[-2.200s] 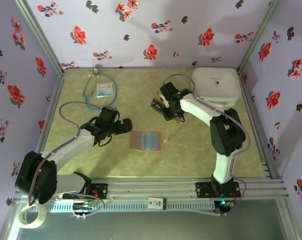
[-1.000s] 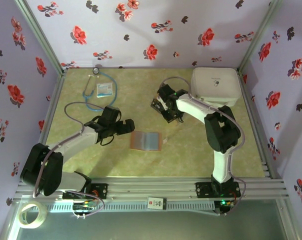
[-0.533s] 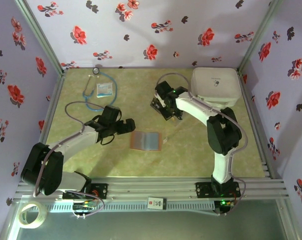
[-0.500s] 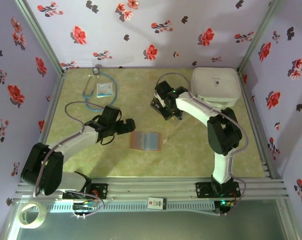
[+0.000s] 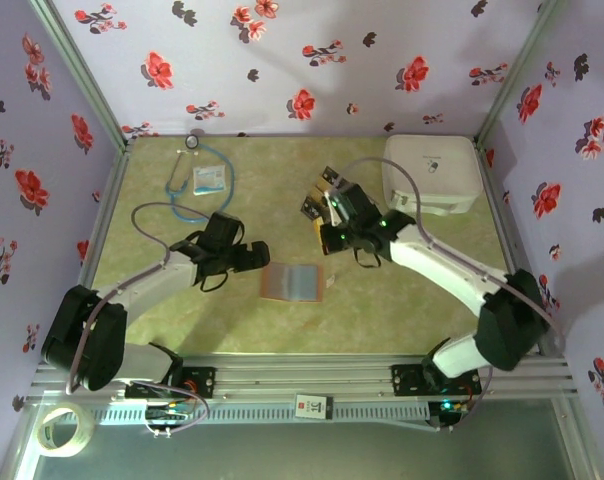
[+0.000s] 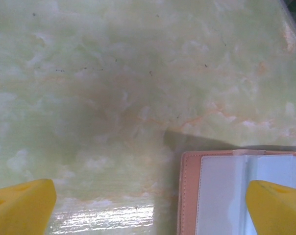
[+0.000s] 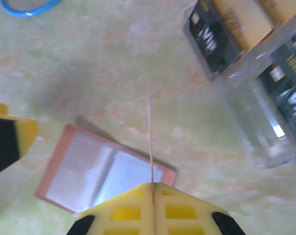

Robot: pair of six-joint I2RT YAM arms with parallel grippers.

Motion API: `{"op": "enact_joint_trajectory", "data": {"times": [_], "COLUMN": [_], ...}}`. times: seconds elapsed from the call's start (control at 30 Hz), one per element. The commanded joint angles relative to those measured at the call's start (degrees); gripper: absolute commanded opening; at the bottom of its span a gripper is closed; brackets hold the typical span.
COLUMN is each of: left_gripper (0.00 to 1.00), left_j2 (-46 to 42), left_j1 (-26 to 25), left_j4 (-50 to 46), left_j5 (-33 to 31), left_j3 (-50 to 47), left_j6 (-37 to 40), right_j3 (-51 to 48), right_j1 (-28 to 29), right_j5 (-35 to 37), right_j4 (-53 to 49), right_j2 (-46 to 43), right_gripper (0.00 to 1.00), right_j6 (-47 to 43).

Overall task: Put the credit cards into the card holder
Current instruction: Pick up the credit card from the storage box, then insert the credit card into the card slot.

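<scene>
The card holder (image 5: 294, 281) lies open on the table, reddish-brown rim around a greyish inside (image 6: 241, 191) (image 7: 104, 171). My right gripper (image 5: 335, 238) (image 7: 153, 188) hangs just behind its right end, shut on one credit card (image 7: 150, 142) that I see edge-on as a thin pale line. Several more tan and black credit cards (image 5: 316, 207) (image 7: 236, 29) stand in a clear rack behind it. My left gripper (image 5: 250, 256) (image 6: 150, 210) is open at the holder's left edge, its yellow fingertips (image 6: 20, 205) wide apart and one of them over the holder's inside.
A big white case (image 5: 432, 172) stands at the back right. A blue stethoscope (image 5: 177, 180) and a white-blue packet (image 5: 210, 180) lie at the back left. A tape roll (image 5: 62, 430) rests off the table's near left corner.
My right gripper has come away from the card rack toward the holder with a card in it, and its elbow has swung out to the right. The left arm has barely moved.
</scene>
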Motion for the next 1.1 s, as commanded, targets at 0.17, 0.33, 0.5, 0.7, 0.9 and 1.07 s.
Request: {"op": "enact_joint_trajectory", "data": {"times": [0.17, 0.33, 0.5, 0.7, 0.9, 1.07], "left_gripper": [1.0, 1.0, 1.0, 1.0, 1.0, 1.0], "left_j2": [-1.14, -0.79, -1.05, -0.94, 0.87, 2.54], "left_j1": [-7.36, -9.34, -10.28, -11.17, -11.84, -12.63], "left_j4": [-3.83, -2.92, -2.82, -2.54, -1.94, -1.34], "left_j5": [-8.96, -11.15, -12.57, -13.35, -13.63, -13.72], "left_j3": [-0.41, -1.89, -2.53, -2.79, -2.28, -1.5], "left_j6": [-0.09, -1.35, -1.23, -0.33, 0.66, 1.5], "right_j3": [-15.87, -17.84, -18.42, -19.8, -20.0, -20.92], "right_j1": [2.76, 5.34, 7.25, 8.01, 8.55, 8.47], "right_j5": [-8.11, -8.01, -7.43, -7.61, -7.9, -6.88], "right_j4": [25.52, 29.44, 32.08, 34.51, 35.84, 35.59], "right_j2": [-6.05, -3.39, -0.09, 2.33, 4.84, 5.35], "right_gripper": [0.0, 0.0, 0.0, 0.0, 0.0, 0.0], "right_j6": [22.53, 25.19, 26.34, 27.24, 27.7, 27.38]}}
